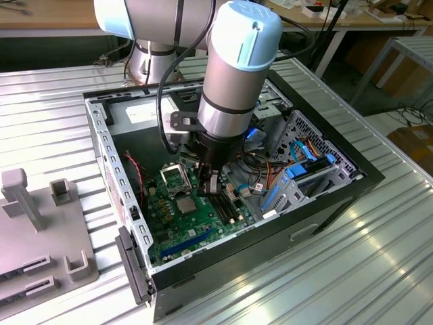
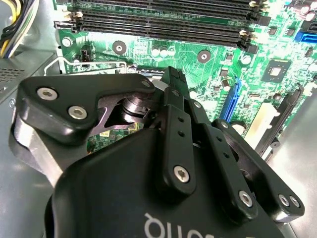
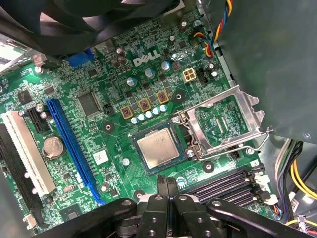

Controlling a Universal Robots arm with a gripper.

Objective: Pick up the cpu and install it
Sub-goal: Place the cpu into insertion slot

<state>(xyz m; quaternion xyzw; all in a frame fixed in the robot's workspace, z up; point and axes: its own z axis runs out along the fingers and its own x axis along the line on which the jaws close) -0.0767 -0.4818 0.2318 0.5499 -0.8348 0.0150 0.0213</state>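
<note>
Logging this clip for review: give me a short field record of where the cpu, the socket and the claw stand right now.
cpu: small square silver-topped chip with green rim, lying flat in the socket on the green motherboard
socket frame: metal load plate swung open beside the cpu, wire lever unlatched
claw: black claw shut, holding nothing, just above the board near the cpu
enclosure: open black computer case on a ribbed metal table
arm: grey and light-blue arm reaching down into the case
</note>
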